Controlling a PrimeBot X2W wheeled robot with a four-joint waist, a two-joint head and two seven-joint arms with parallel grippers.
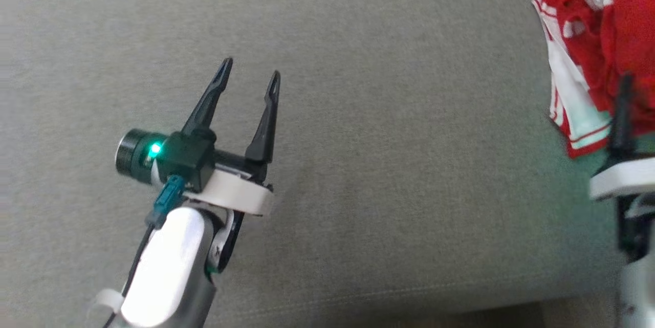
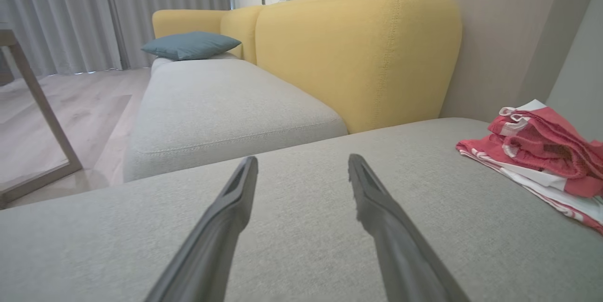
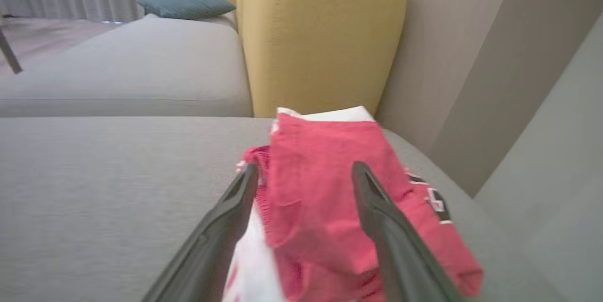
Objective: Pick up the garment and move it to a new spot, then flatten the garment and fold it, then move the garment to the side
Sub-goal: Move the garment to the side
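**Head view:** The left gripper (image 1: 249, 69) hovers over the bare grey sofa seat (image 1: 384, 174) with its two dark fingers spread wide and nothing between them. The red-and-white garment (image 1: 598, 46) lies far off at the seat's right side, gathered into a compact, somewhat rumpled bundle with white-striped edges showing. The right gripper (image 1: 623, 108) stands at the bundle's near edge. Only one dark finger is clear here, so its spread cannot be read from this angle.

**Left wrist view:** The left fingers (image 2: 235, 198) point across empty cushion, well apart from each other. The garment (image 2: 537, 144) sits in layers on the seat to the right, well away from this arm. A yellow backrest (image 2: 358, 52) stands behind it and a blue pillow (image 2: 191, 44) lies on the farther seat.

**Right wrist view:** The right fingers (image 3: 235, 208) stand wide, one on each side of the red cloth (image 3: 325, 179). The cloth lies slack on the cushion beneath them, neither pinched nor lifted. Whether the tips touch the fabric I cannot tell.

**Progress:** The garment looks doubled over on itself and rests at the seat's side, close to the wall, with both claws empty. I judge that the carrying, flattening and folding are done and the last step, setting it aside, is finished or nearly so. The fold is loose and uneven. What seems left is drawing the right arm clear without dragging the top layer.
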